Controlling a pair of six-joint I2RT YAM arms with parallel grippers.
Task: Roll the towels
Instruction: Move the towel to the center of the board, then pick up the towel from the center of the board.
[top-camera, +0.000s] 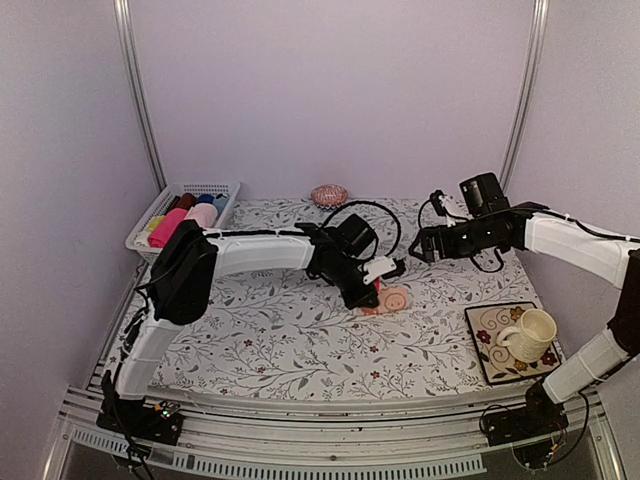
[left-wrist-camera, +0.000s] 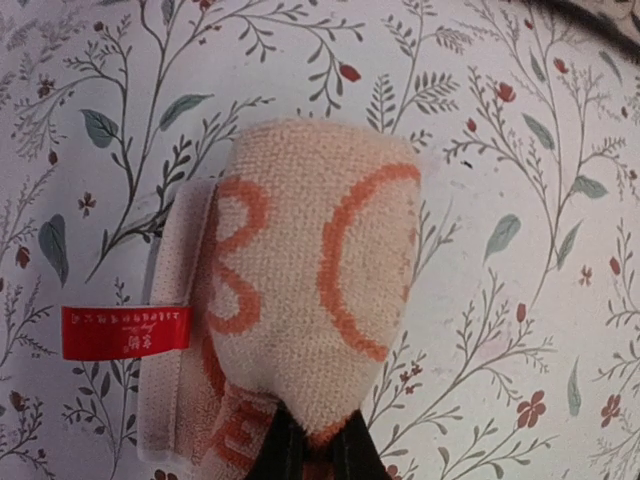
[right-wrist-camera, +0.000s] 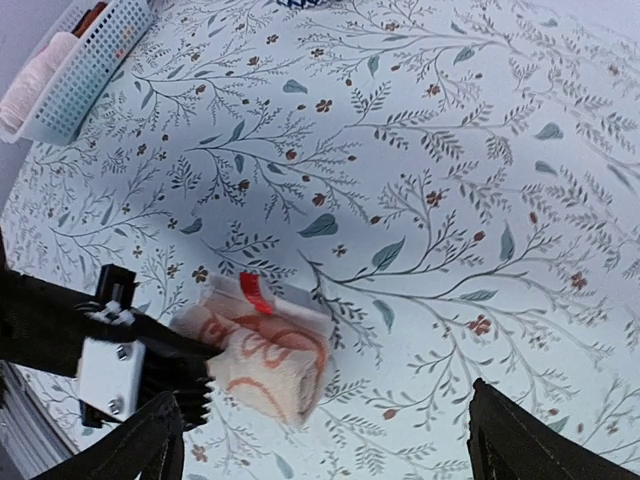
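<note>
We find the peach-orange towel (left-wrist-camera: 310, 270) partly rolled in the middle of the counter (top-camera: 270, 330).
Left to right: a white basket (top-camera: 150, 215) of rolled cloths (top-camera: 195, 214) in the back corner; our left end effector (left-wrist-camera: 315, 440) clamped on the towel's rolled end; our right end effector (right-wrist-camera: 330, 438) nearby, spread wide, holding nothing; a mug (top-camera: 530, 333) on a patterned tray (top-camera: 488, 352).

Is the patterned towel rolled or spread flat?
The towel is partly rolled: the left end effector pinches its rolled end; a flat strip lies beside it.
</note>
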